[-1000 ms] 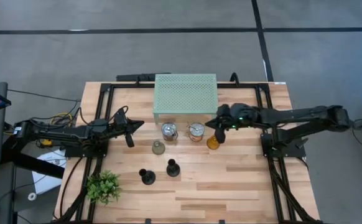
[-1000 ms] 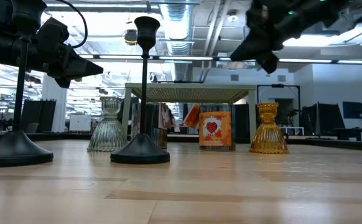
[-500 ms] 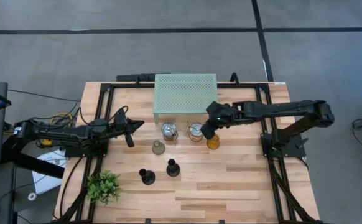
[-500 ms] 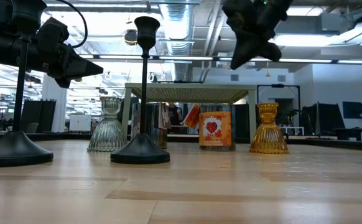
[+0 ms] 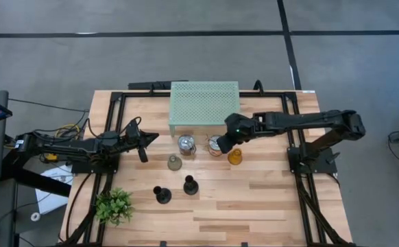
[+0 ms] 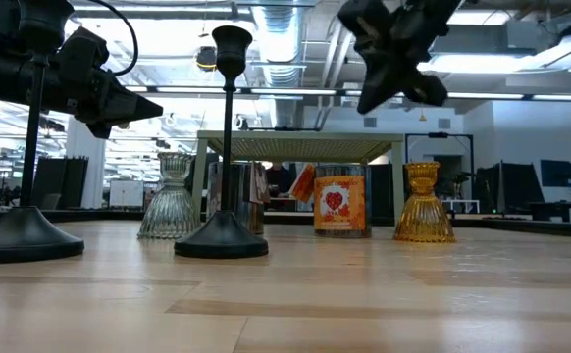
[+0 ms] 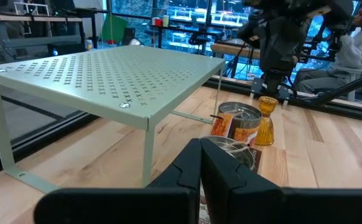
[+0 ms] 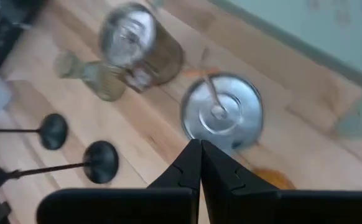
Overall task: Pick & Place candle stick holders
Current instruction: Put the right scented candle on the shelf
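Two clear silvery jars and four candle stick holders stand on their bases on the wooden table: an amber glass holder (image 5: 234,157), a grey-olive one (image 5: 175,162) and two black ones (image 5: 160,195) (image 5: 190,184). My right gripper (image 5: 223,145) is shut and empty, in the air above the jar with the orange label (image 8: 221,115), beside the amber holder. In the low view the right gripper (image 6: 369,101) hangs well above the jar (image 6: 339,206). My left gripper (image 5: 144,141) is shut and empty, left of the holders.
A mint-green perforated rack (image 5: 204,103) stands on thin legs at the table's far middle, just behind the jars. A green leafy plant (image 5: 114,204) sits at the near left. Bare wood (image 5: 268,206) lies at the near right.
My right gripper has turned to point more downward, staying near the jar with the orange label, staying shut and in the air. The holders have not moved.
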### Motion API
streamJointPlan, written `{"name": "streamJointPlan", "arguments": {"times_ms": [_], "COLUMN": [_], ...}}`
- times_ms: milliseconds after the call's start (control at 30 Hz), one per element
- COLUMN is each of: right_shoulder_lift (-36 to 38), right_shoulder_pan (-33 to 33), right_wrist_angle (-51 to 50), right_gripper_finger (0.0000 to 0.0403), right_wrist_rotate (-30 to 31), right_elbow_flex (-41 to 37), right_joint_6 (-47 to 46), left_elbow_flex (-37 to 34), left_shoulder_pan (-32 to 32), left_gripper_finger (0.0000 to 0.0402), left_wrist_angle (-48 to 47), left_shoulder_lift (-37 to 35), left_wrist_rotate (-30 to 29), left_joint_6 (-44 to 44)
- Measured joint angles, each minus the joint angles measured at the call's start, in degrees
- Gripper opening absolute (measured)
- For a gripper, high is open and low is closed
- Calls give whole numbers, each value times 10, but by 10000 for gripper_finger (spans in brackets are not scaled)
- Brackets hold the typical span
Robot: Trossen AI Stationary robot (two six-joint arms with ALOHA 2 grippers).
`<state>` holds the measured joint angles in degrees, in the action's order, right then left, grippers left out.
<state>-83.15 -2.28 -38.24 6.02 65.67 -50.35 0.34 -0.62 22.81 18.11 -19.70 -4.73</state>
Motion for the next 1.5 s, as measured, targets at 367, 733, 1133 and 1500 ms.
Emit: {"name": "streamJointPlan", "arguments": {"times_ms": [367,733,1133,1500], "right_shoulder_lift": [-72,-65,-81,-88], "right_shoulder_pan": [4,-2,-5,-5], "right_wrist_angle": [-21,-42,-22,-19], "right_gripper_finger": [3,97,117,89], "right_wrist_rotate": [-35,3,39,61], "right_elbow_flex": [1,0,0,-7], "right_joint_6": [-80,-76,-76,-76], "left_elbow_flex": [0,0,0,0], "left_shoulder_pan": [0,0,0,0], "left_gripper_finger": [8,8,8,8], "left_wrist_angle": [0,2,2,3], "left_shoulder_lift": [8,15,15,15], "left_wrist_rotate": [0,0,0,0], "left_joint_6": [0,0,0,0]}}
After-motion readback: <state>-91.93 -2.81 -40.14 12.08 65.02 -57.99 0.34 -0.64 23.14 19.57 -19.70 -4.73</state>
